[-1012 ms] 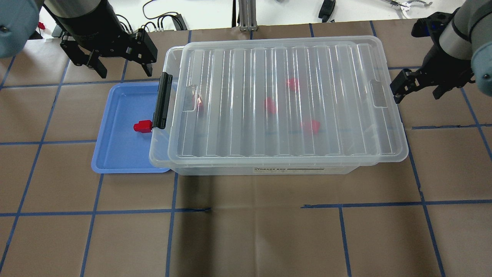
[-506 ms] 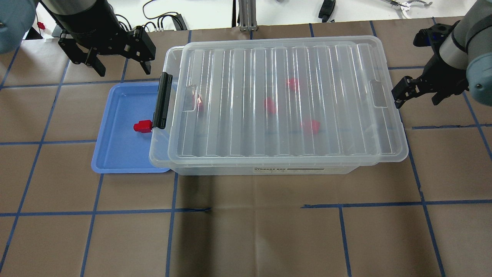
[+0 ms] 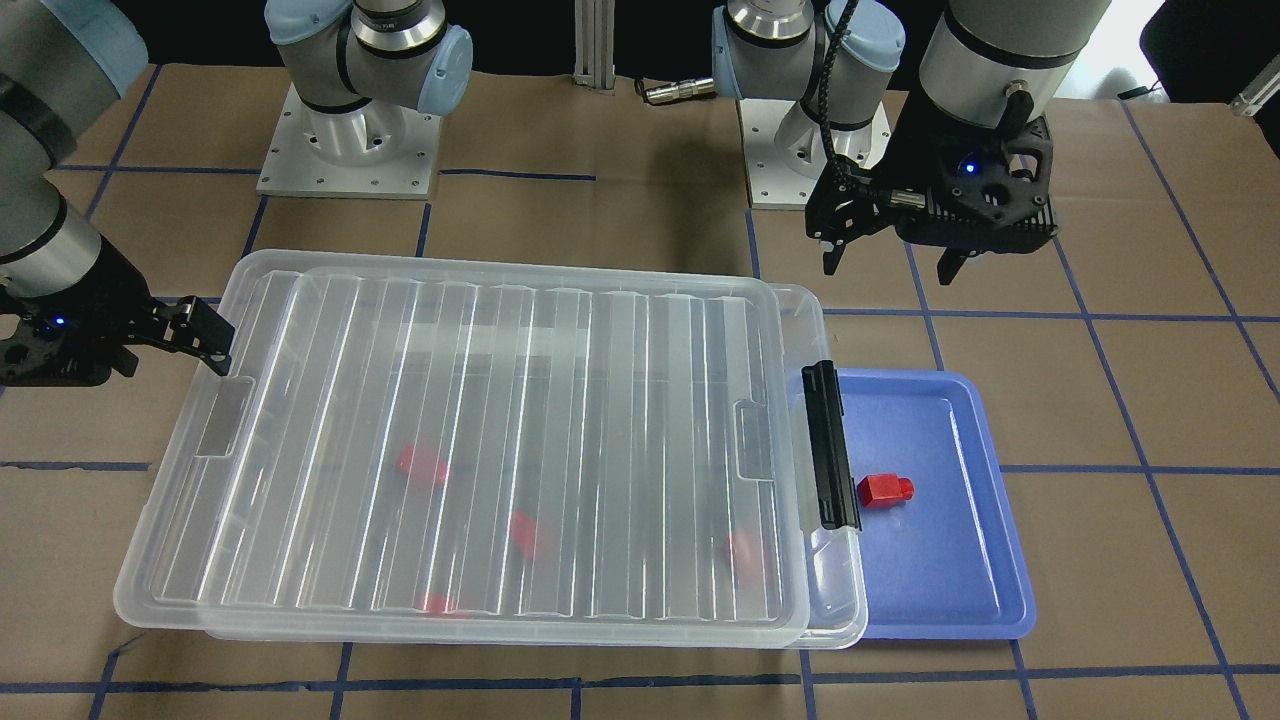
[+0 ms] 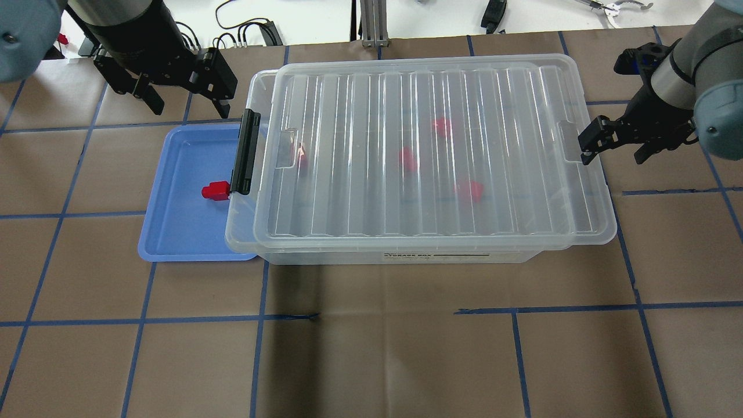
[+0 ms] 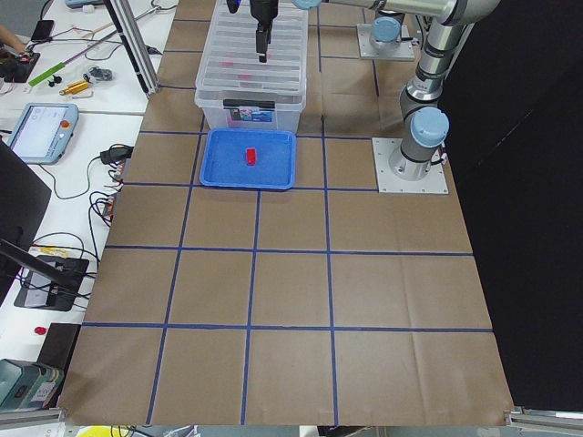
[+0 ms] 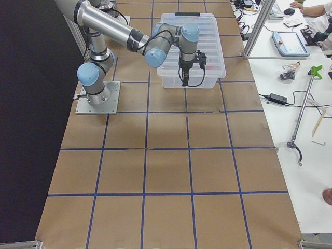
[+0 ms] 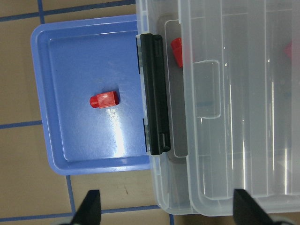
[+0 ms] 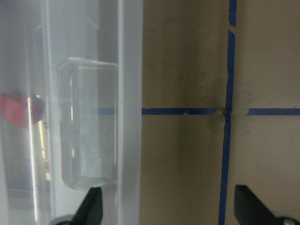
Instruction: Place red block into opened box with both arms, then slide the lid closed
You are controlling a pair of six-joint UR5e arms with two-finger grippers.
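Black right gripper (image 4: 614, 146), jaws spread, is now moved up to the clear ribbed plastic lid (image 4: 418, 145)'s right end, so sliding's probably next.

The red block (image 4: 216, 190) lies on its side outside the clear box (image 4: 464, 256), whose ribbed lid (image 4: 360, 174) sits almost fully closed.

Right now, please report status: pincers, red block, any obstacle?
Left pincer and right pincer open, empty. Red block in blue tray, beside latch. Lid covers nearly whole box, blocking entry.
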